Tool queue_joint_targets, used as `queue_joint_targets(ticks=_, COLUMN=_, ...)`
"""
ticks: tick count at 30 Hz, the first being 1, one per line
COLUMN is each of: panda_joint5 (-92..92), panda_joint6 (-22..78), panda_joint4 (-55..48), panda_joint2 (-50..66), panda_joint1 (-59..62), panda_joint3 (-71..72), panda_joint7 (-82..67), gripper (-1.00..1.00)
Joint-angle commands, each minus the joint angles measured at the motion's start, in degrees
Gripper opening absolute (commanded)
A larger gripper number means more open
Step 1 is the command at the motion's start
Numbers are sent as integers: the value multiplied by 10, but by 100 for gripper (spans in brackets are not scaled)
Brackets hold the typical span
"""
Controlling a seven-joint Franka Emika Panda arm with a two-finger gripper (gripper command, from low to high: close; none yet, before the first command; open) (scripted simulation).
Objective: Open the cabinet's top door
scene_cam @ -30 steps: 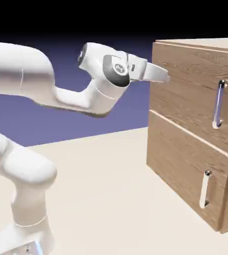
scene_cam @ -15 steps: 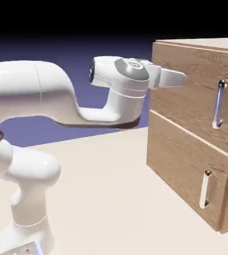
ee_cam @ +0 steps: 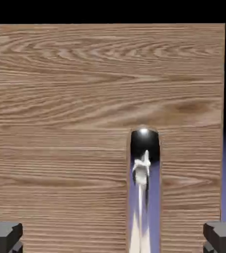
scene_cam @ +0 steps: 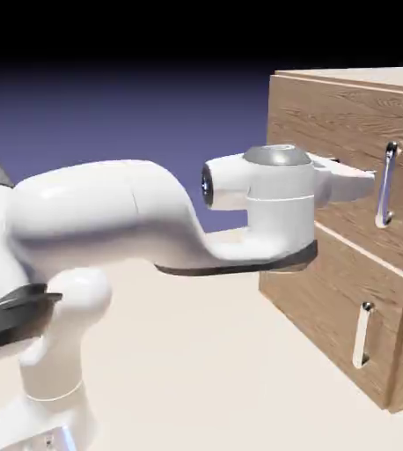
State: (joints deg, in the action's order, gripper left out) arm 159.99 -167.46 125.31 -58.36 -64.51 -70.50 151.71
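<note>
The cabinet (scene_cam: 341, 282) is a light-brown woodgrain box at the exterior view's right. Its top door (scene_cam: 328, 119) is the upper panel and carries a vertical silver handle (scene_cam: 386, 187). My gripper (scene_cam: 366, 181) points level at that panel, its tips just left of the handle's upper part, apart from it as far as I can tell. In the hand view the top door (ee_cam: 75, 99) fills the picture. The handle (ee_cam: 143, 197) rises between my open gripper's (ee_cam: 113, 239) two grey fingertips (ee_cam: 4, 237), a little right of the middle. Nothing is held.
Below the top door sits the lower panel (scene_cam: 324, 313) with a shorter silver handle (scene_cam: 362, 335). The beige table (scene_cam: 179, 352) stretches left of the cabinet. My white arm crosses the picture from the lower left.
The hand has dropped lower and swung right, from the cabinet's upper left corner to right beside the top door's handle. The jaws stayed open.
</note>
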Motion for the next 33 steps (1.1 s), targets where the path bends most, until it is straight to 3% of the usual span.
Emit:
queue_joint_targets(ticks=1, panda_joint5=25, panda_joint6=1, panda_joint4=-6, panda_joint2=-4, panda_joint1=-10, panda_joint3=-11, panda_joint7=17, gripper=0)
queue_joint_targets(ticks=9, panda_joint5=60, panda_joint6=6, panda_joint4=-97, panda_joint2=6, panda_joint1=-124, panda_joint3=-80, panda_joint7=35, gripper=0)
queue_joint_targets(ticks=10, panda_joint5=60, panda_joint6=6, panda_joint4=-97, panda_joint2=6, panda_joint1=-124, panda_joint3=-80, panda_joint7=35, gripper=-100)
queue_joint_targets(ticks=20, panda_joint5=49, panda_joint6=88, panda_joint4=53, panda_joint2=84, panda_joint1=62, panda_joint3=40, panda_joint7=142, gripper=-100)
queue_joint_targets(ticks=33, panda_joint5=-132, panda_joint6=210, panda_joint4=272, panda_joint2=42, panda_joint1=329, panda_joint3=279, panda_joint7=95, gripper=-100)
